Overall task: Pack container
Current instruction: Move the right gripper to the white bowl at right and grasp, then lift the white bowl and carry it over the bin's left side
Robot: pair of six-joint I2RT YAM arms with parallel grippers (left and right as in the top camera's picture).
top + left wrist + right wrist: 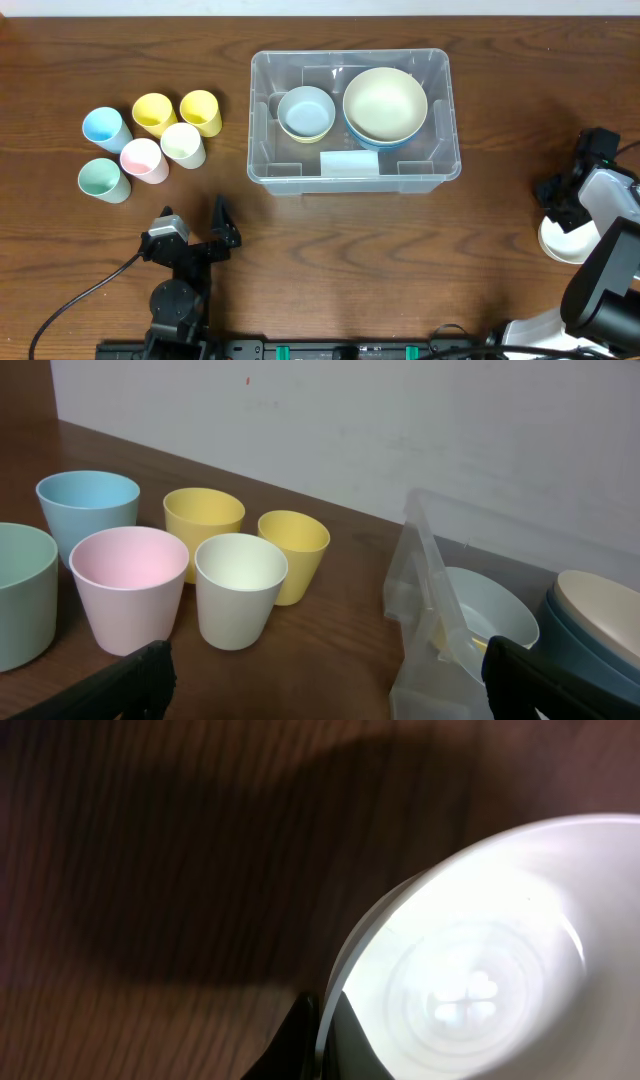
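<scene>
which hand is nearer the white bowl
Right. The right hand grips the rim of the white bowl; the left hand is far across the table, near the pink cup.

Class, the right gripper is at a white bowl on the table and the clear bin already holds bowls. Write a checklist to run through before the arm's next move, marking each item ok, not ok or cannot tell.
1. right gripper shut on the rim of the white bowl: ok.
2. container upright, with no lid on it: ok.
3. Room inside beside the small blue bowl and the cream bowl: cannot tell; stacking is probably needed.
4. left gripper open, empty and away from the container: ok.
5. cups standing apart from the container, off the right arm's likely path: ok.
</scene>
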